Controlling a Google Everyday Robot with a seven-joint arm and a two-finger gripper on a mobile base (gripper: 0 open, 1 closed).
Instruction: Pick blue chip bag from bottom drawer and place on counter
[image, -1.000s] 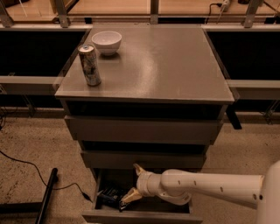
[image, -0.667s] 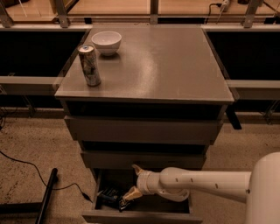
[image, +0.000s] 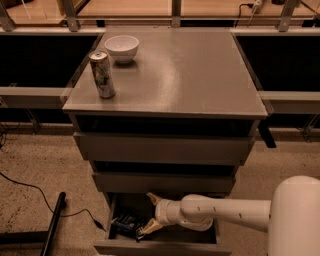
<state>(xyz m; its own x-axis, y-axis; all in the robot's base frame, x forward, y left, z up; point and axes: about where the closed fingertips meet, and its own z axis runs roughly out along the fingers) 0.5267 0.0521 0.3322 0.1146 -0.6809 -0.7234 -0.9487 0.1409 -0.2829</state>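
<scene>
In the upper left of the frame, a can (image: 102, 74) and a white bowl (image: 121, 48) stand on the counter (image: 195, 75). At the lower middle, the blue chip bag (image: 123, 224) lies in the left part of the open bottom drawer (image: 155, 248). Just to its right is the gripper (image: 145, 215), its fingers spread wide and holding nothing.

The single camera looked down from high in front of the desk (image: 200, 75), squarely facing its front edge and near enough that all four corners just fitted. The pincer (image: 148, 214), spread wide, sat in the open bottom drawer (image: 160, 248) under that front edge.
</scene>
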